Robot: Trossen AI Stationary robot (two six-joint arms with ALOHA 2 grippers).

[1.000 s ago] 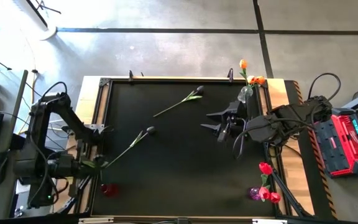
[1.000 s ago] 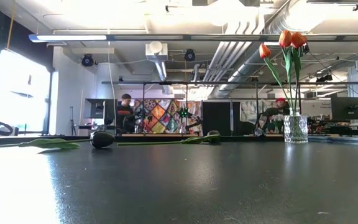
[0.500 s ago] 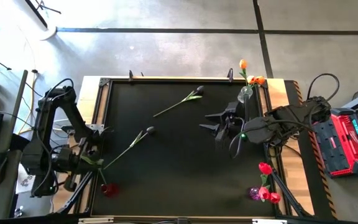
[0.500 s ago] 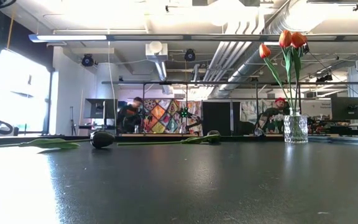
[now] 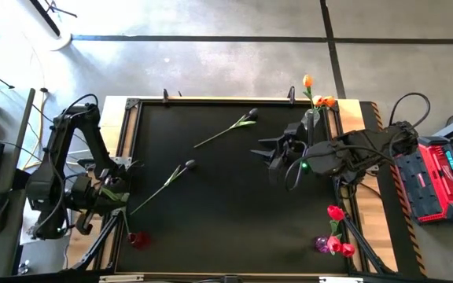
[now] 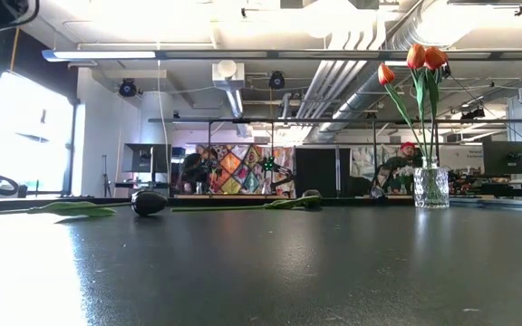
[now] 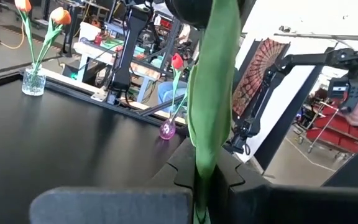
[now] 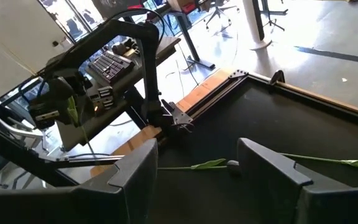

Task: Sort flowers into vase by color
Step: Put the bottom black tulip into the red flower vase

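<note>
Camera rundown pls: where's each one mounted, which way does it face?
High: overhead, straight down on the table; shows both arms, left tool, right tool.
Low: table height, level across into the room; clear vase at right; no tool.
Left wrist: on the left arm, facing across the table; own fingers clamp a green leaf.
Right wrist: faces the left arm; own fingers open.
Shared: high, low and left wrist all show the clear vase.

Dark jointed arms, blk cables
</note>
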